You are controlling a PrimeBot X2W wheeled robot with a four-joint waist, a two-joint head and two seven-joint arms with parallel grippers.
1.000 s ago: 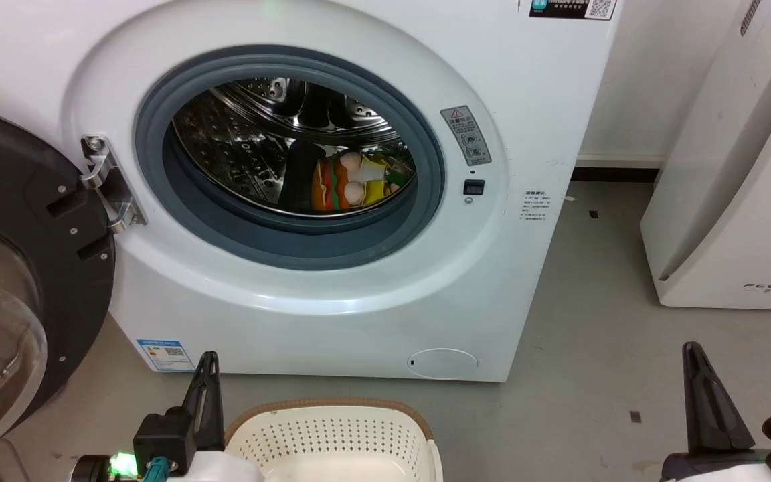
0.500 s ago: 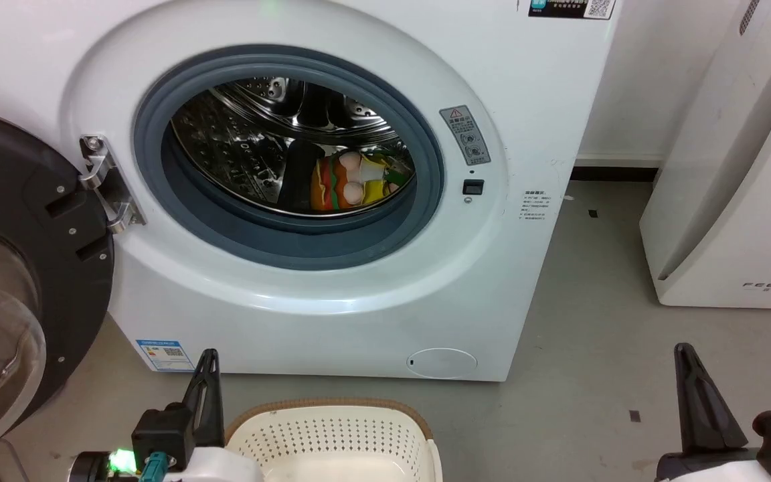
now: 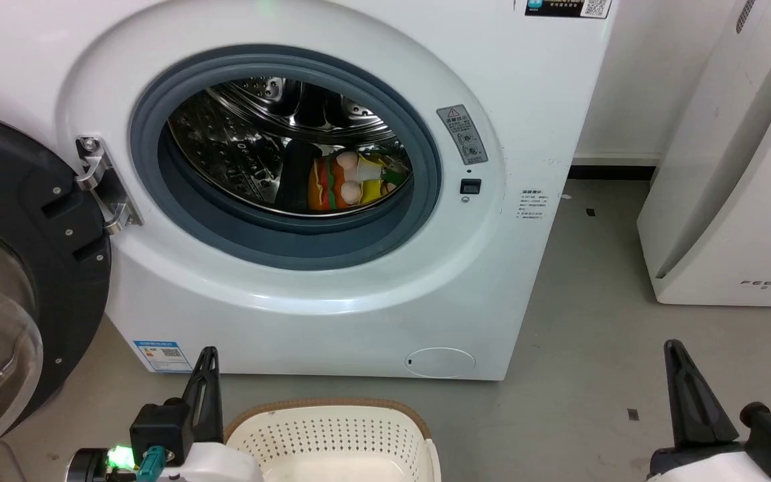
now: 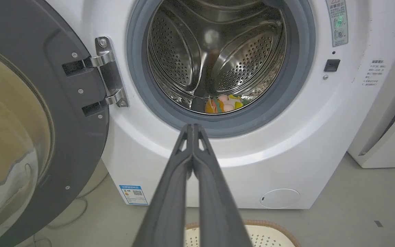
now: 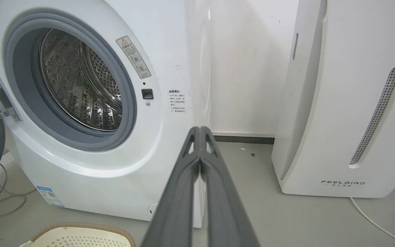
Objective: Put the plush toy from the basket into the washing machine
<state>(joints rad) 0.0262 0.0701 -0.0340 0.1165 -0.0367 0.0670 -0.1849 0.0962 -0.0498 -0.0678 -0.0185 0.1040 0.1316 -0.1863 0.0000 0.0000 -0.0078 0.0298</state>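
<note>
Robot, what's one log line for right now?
plush toy: inside washing machine | door: open | basket: on floor | left pincer: shut | right pincer: shut

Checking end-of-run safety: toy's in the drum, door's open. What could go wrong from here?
1. The plush toy seems to lie low near the drum's front, just behind the grey rubber ring; shutting the door might pinch it.
2. The door stands wide open beside the left gripper; a leftward swing could strike it.
3. The basket sits on the floor between robot and washing machine; driving forward would likely shove it.
</note>
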